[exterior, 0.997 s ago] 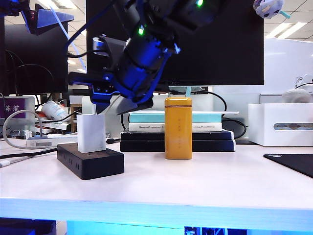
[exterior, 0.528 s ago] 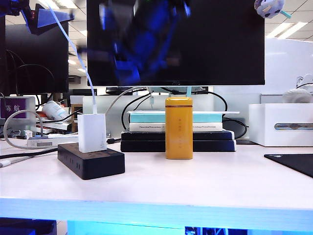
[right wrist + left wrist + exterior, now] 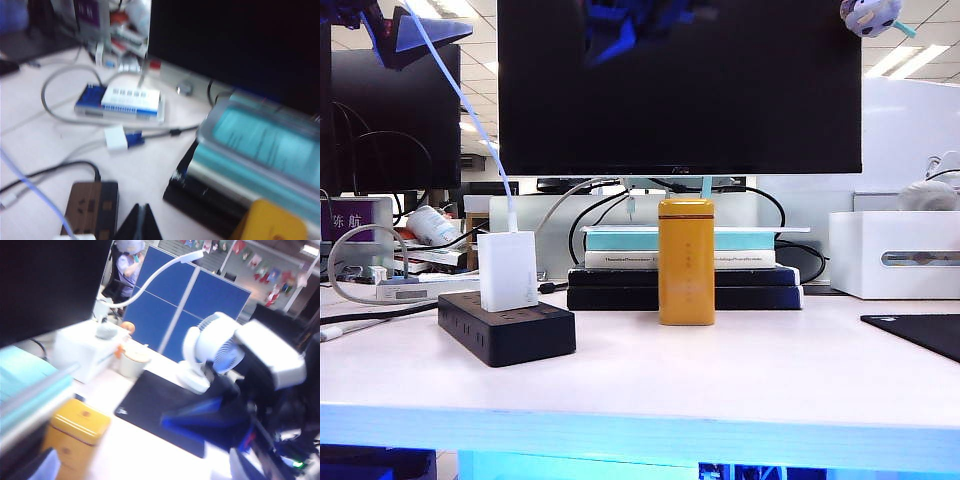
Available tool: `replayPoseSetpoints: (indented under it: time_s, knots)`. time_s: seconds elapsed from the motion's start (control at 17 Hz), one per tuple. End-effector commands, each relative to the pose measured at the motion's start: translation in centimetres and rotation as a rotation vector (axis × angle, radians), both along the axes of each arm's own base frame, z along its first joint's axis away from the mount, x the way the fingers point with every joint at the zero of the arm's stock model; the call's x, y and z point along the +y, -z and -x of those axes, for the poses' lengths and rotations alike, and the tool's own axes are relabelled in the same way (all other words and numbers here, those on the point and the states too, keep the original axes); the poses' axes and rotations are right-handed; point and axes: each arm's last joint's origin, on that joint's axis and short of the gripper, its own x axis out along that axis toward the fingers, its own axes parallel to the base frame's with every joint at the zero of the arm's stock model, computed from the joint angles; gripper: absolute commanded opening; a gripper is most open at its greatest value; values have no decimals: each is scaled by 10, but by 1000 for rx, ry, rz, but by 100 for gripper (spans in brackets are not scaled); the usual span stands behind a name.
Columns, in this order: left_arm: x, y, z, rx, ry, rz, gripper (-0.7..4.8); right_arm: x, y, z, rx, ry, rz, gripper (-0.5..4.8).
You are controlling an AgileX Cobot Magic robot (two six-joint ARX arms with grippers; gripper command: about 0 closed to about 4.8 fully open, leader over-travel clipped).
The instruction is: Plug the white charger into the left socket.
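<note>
Charger [image 3: 507, 271] stands upright on the strip [image 3: 506, 327], seated at its leftmost outlet, the left socket [image 3: 488, 304] (holes themselves hidden under the block). Its cable [image 3: 460, 98] runs from the charger's top up and left, out of the exterior view.

Change over the last second: a second ago the right arm hung directly over the charger, gripper beside its top. Half a second ago it was a blur in front of the monitor [image 3: 680, 85]. Now only a smear of it shows at the monitor's upper edge, well above and apart from the charger. Charger did not shift or tilt when let go.

Right gripper [image 3: 141, 220]: the fingertips meet in a closed point, nothing between them. It looks down from above the strip; strip's brown-lit top and a corner of the charger [image 3: 75, 236] lie just below it.

Left gripper [image 3: 227, 427]: blurred, jaws appear spread wide, empty. It is far from the strip, to the left of the can [image 3: 685, 261], facing a fan [image 3: 210, 352] and a mat [image 3: 165, 410].

Judgement: plug-in looks done; charger sits flush as far as visible, full pin depth not checkable. Remaining: clear the arm.
</note>
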Motion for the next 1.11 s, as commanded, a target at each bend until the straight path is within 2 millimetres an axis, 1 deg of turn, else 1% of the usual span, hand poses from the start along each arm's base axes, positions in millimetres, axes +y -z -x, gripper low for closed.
replayPoseSetpoints:
  time_s: [0.06,0.18,0.29,0.41,0.47,0.7,0.76,0.94,1.0,1.11]
  knots:
    - [0,-5,4,-20,80,-13,479,-7,-15,3,-47,7,-26,-1]
    - [0,-12,8,-114,124,-34,479,-13,-21,2,-64,18,-45,-1]
    - [-1,-24,15,-211,122,-49,479,-17,-28,5,-81,21,-65,-1]
    - [3,-30,19,-260,108,-58,479,-22,-36,6,-98,29,-82,-1]
    - [9,-33,22,-277,88,-64,479,-24,-43,8,-119,28,-89,-1]
    - [27,-33,22,-287,32,-73,479,-30,-58,11,-161,31,-98,-1]
    - [28,-33,22,-282,25,-72,479,-31,-62,11,-173,31,-106,-1]
    - [22,-27,19,-267,45,-65,479,-31,-65,11,-182,31,-116,-1]
    - [20,-20,17,-255,54,-60,479,-31,-65,11,-182,31,-116,-1]
    - [20,2,10,-201,59,-48,479,-32,-67,12,-185,32,-119,-1]
